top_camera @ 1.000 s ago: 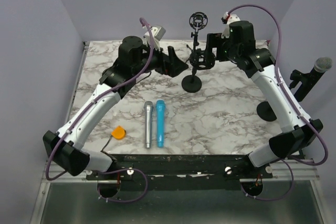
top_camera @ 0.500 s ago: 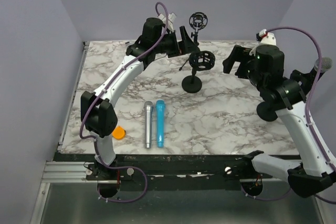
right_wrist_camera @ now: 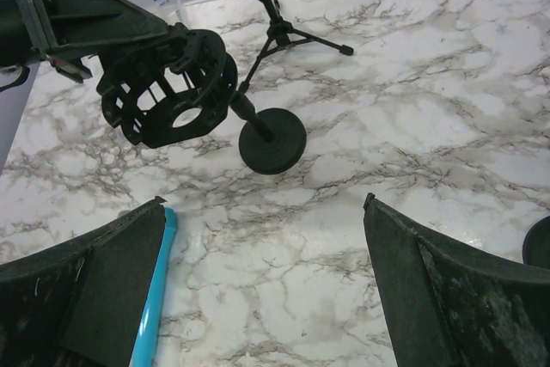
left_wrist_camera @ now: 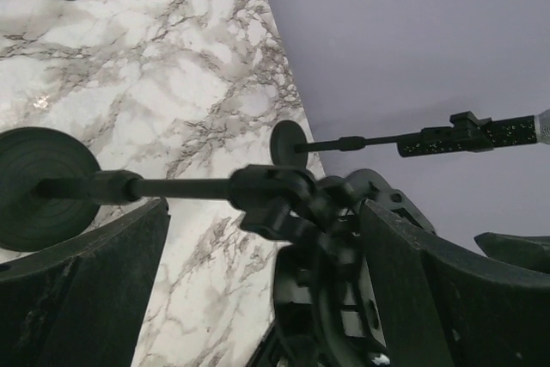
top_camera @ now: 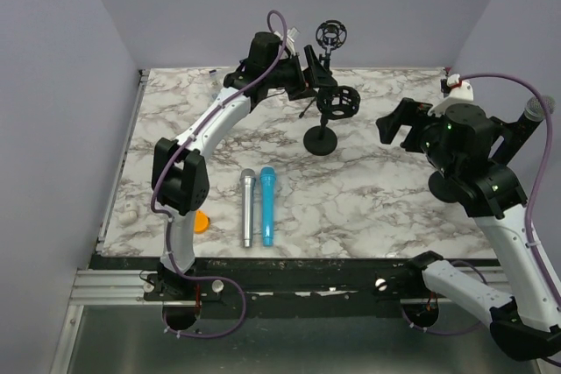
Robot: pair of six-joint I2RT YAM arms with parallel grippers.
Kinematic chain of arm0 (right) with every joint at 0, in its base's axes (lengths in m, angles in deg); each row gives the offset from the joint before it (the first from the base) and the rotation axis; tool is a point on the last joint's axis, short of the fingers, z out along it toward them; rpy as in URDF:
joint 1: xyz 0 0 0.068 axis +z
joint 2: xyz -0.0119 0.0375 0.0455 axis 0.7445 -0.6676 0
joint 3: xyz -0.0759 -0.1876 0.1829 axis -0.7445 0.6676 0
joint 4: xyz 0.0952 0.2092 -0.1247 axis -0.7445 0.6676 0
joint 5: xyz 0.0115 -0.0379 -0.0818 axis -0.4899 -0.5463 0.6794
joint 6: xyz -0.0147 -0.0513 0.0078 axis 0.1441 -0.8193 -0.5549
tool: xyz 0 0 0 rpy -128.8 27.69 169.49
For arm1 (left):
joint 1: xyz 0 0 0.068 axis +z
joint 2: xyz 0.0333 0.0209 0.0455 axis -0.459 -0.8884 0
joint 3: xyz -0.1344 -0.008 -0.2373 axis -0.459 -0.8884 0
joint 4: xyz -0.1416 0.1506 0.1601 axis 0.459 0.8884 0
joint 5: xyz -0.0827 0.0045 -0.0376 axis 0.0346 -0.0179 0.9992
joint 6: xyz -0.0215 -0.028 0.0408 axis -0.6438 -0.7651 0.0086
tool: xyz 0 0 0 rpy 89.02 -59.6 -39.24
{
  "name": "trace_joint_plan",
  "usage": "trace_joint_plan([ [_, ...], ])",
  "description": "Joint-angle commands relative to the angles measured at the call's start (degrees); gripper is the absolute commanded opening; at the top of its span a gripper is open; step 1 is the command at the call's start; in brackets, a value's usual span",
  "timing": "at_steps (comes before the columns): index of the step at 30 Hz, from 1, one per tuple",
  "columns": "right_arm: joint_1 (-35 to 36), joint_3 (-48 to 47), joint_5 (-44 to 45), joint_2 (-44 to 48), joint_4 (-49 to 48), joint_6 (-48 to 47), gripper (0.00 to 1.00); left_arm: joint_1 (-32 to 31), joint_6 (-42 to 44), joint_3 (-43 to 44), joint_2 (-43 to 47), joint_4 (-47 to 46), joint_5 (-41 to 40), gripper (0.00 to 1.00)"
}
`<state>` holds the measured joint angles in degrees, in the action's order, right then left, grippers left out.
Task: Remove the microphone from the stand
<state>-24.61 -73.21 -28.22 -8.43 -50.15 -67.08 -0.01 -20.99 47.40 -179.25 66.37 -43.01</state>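
Black shock mount (left_wrist_camera: 314, 298) sits at our left gripper's (left_wrist_camera: 265, 212) open jaws; right gripper (right_wrist_camera: 265, 204) open, well apart from the microphone (top_camera: 538, 109).

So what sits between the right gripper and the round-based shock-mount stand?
Only bare marble table separates the right gripper from the round-based shock-mount stand; the right wrist view shows it best.

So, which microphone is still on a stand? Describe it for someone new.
Take the marble table and go to its right edge. There a microphone with a grey mesh head sits raised on a stand. The silver microphone and blue microphone, by contrast, lie flat near the front.
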Motion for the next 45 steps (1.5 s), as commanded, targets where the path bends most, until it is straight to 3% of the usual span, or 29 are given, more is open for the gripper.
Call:
trace_joint_plan([
  [1, -0.07, 1.96, -1.74, 1.13, -0.68, 0.10, 0.98, 0.96, -2.67, 1.74, -2.46, -1.46, 3.02, 0.87],
  [18, -0.07, 3.13, -2.64, 1.94, -0.68, 0.52, 0.98, 1.69, -2.41, -0.56, -5.78, -2.74, 3.82, 0.81],
  [45, -0.08, 6.45, -4.69, 1.58, -1.08, 1.48, 0.98, 1.93, 4.62, -6.12, -10.87, -0.36, -4.40, 0.77],
])
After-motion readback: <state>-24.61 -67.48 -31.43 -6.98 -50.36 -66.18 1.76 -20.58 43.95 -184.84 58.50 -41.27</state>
